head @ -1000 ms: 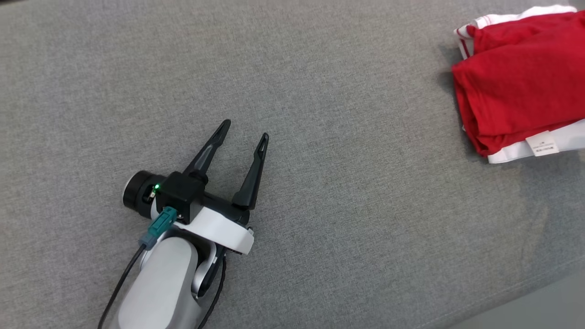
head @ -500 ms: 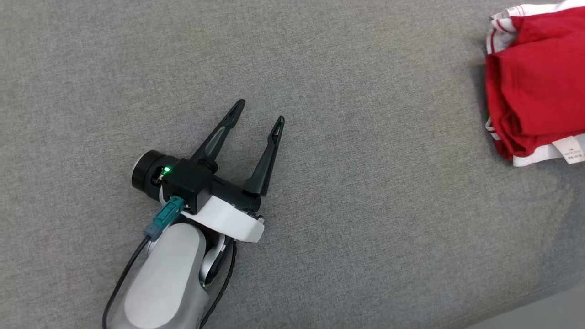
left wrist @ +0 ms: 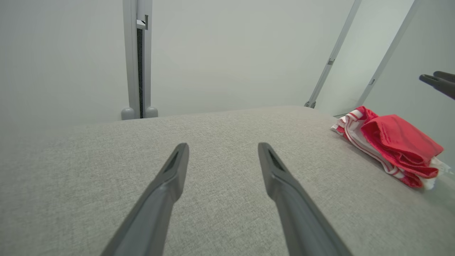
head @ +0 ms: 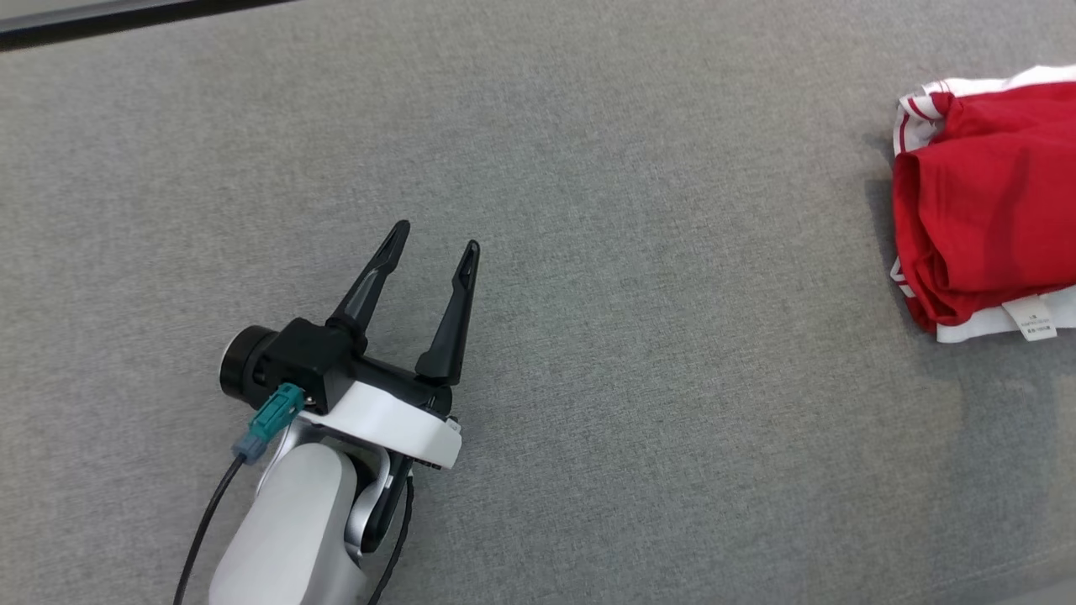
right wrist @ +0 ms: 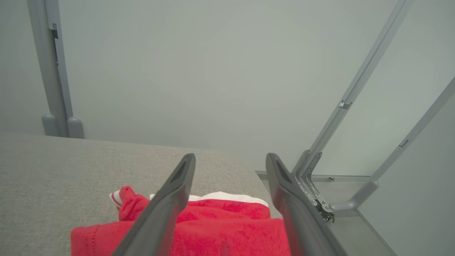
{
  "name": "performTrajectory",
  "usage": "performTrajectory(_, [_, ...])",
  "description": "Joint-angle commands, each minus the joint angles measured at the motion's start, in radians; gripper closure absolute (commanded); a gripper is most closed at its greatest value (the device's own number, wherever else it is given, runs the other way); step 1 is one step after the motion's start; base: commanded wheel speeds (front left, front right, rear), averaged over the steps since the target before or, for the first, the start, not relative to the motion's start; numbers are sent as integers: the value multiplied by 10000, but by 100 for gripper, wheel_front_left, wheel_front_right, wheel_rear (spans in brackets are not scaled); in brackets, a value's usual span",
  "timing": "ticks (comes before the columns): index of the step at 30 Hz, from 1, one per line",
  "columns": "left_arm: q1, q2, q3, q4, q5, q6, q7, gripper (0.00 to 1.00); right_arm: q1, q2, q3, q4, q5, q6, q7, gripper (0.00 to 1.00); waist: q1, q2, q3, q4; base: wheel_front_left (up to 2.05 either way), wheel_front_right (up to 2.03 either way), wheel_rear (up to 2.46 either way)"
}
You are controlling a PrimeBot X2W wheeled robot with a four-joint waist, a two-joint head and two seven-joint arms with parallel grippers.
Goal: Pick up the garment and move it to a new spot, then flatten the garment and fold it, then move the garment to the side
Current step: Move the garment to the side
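Note:
The garment (head: 983,218) is a folded red bundle with white trim and a white label, lying at the right edge of the grey padded surface (head: 672,336). My left gripper (head: 435,237) hovers low over the surface at the lower left, far from the garment, open and with nothing between its fingers (left wrist: 223,145). From the left wrist, the garment (left wrist: 394,140) lies off to the right, with my right gripper's tips (left wrist: 428,76) above it. The right gripper (right wrist: 231,156) is open just above the garment (right wrist: 227,220), not touching it.
The surface's far edge meets a dark strip (head: 84,21) at the top left. Its near edge cuts the lower right corner (head: 1055,588). Grey metal posts (left wrist: 138,57) and slanted frame bars (right wrist: 355,89) stand beyond the surface, and the garment lies close to the right-hand edge.
The head camera has shifted, so the whole picture moved. The garment's outline looks more compact and its label sits lower. The right gripper has opened. The left gripper stays open.

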State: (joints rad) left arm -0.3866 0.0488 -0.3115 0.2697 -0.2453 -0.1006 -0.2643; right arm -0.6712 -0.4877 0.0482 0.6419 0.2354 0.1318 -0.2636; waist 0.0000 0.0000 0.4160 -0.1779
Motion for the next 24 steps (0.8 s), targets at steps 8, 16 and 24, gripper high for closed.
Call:
performTrajectory(8, [692,45,217,-276,-559,355,8,0,1378,840,-108,-2302,540,-19,-8,0,0,0,-1464,1169,0,0,0])
performTrajectory(16, [1640,39,503,-622,-544,772,8,0,3413,2235,-42,-4069,817,-16,-6,0,0,0,-2333,2174,0,0,0])
performTrajectory(24, [2331,41,641,-342,-648,904,9,0,4797,3113,308,-4428,567,-13,-6,0,0,0,-2802,2622,0,0,0])
